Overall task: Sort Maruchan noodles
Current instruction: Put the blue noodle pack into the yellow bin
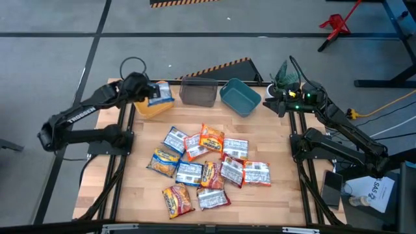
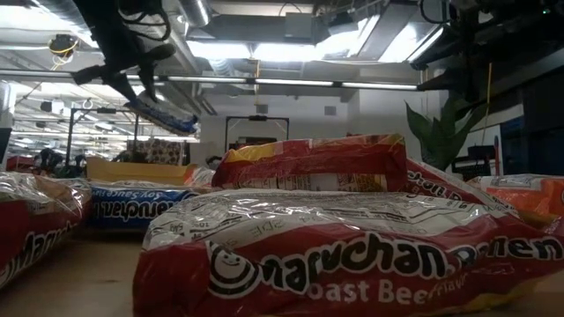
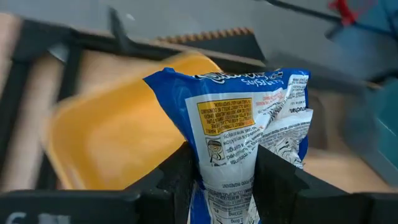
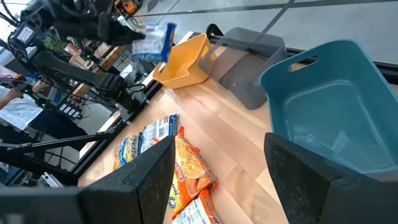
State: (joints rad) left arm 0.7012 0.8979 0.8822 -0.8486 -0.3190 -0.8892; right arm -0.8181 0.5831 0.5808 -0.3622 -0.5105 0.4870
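Observation:
My left gripper (image 1: pixel 148 91) is shut on a blue-white noodle packet (image 1: pixel 160 95) above the yellow bin (image 1: pixel 156 106) at the table's far left; the packet (image 3: pixel 249 124) also shows in the left wrist view with the bin (image 3: pixel 118 137) behind it. Several more packets in blue-white, orange-yellow and red-silver lie flat in a loose pile (image 1: pixel 205 166) on the middle of the table. My right gripper (image 4: pixel 217 168) is open, waiting high at the far right beside the teal bin (image 4: pixel 336 118). My left gripper pinches the blue-white packet between its two fingers (image 3: pixel 180 174) across the packet's lower part (image 3: pixel 227 168). The plastic is crumpled at the fingers. The packet is lifted clear and sticks out beyond the fingers, over the yellow bin.
Three bins stand along the far edge: yellow, grey (image 1: pixel 197 91) and teal (image 1: pixel 240 97). The wooden table (image 1: pixel 273 195) has bare room near its right and near edges. A plant (image 1: pixel 284 75) stands at the far right corner.

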